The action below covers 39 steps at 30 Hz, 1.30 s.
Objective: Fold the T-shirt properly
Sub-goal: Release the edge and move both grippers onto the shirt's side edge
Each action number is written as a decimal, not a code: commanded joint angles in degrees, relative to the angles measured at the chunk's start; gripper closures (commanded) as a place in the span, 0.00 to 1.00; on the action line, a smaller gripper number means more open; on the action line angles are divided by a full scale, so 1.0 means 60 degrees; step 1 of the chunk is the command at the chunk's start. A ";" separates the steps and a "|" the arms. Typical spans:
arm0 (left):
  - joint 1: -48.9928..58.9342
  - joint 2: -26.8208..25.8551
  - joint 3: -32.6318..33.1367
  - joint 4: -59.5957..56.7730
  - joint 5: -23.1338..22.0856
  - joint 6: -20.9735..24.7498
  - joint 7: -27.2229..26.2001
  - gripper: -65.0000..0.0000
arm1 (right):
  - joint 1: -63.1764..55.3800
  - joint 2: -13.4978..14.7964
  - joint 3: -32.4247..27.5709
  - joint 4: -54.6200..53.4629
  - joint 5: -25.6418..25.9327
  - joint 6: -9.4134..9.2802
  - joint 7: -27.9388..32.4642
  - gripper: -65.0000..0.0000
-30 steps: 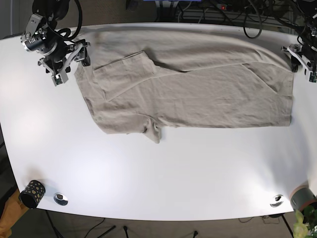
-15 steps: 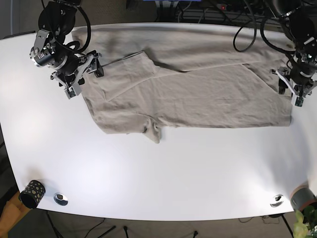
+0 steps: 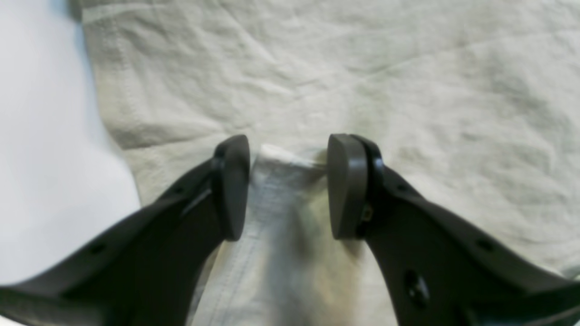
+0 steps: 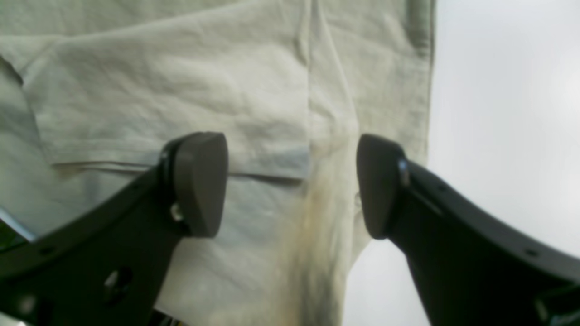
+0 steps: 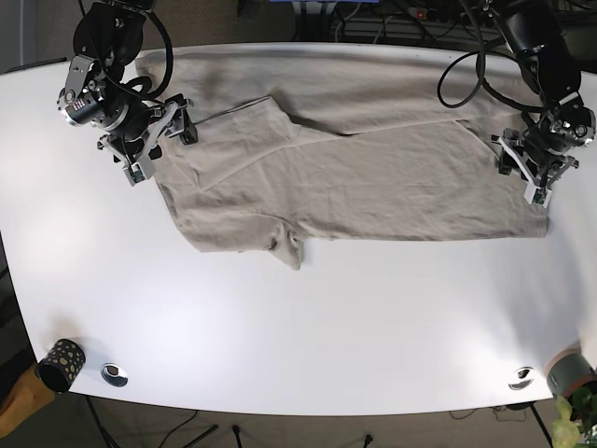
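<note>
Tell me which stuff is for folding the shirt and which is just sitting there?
For the job: T-shirt, left gripper, right gripper.

Just sitting there: spotted cup, two small metal discs, grey cup.

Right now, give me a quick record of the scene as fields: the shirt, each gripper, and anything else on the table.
garment: beige T-shirt, spread flat and partly folded on the white table
left gripper: open, jaws straddling a raised bit of cloth
right gripper: open, over the shirt's edge
other items: dotted cup at the table's near corner
fold status: not finished
</note>
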 commanded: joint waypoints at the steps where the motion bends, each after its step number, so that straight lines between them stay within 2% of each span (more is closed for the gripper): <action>1: -0.0065 -0.0209 -0.0052 0.0110 -0.0075 0.0016 -0.0112 0.59 | 0.0041 0.0121 0.0048 0.0157 0.0086 0.0013 0.0146 0.34; 9: -0.0021 -0.0429 -0.0067 0.0169 -0.0089 0.0016 -0.0112 0.63 | 0.0041 0.0121 0.0048 0.0142 0.0100 0.0013 0.0146 0.34; 12: -0.0021 -0.0429 -0.0082 0.0169 -0.0089 0.0016 -0.0112 0.82 | 0.0071 0.0121 0.0048 0.0142 0.0071 0.0013 0.0146 0.34; 13: -0.0036 -0.0429 -0.0082 0.0169 -0.0089 0.0016 -0.0112 0.93 | 0.0071 0.0121 0.0048 0.0142 0.0071 0.0013 0.0146 0.34; 14: -0.0050 -0.0429 -0.0082 0.0169 -0.0089 0.0016 -0.0112 1.00 | 0.0071 0.0121 0.0048 0.0142 0.0071 0.0013 0.0146 0.34; 23: 0.0008 -0.0399 -0.0155 0.0989 -0.0119 0.0016 -0.0127 1.00 | 0.0085 0.0106 0.0048 0.0128 0.0056 0.0013 0.0146 0.34; 30: 0.0228 -0.0136 -0.1122 0.2103 -0.0119 0.0016 -0.0112 1.00 | 0.0085 0.0106 0.0048 0.0128 0.0056 0.0013 0.0146 0.34; 39: 0.0184 -0.0136 -0.1869 0.2088 -0.0075 0.0016 -0.0112 1.00 | 0.0085 0.0106 0.0048 0.0128 0.0056 0.0013 0.0146 0.34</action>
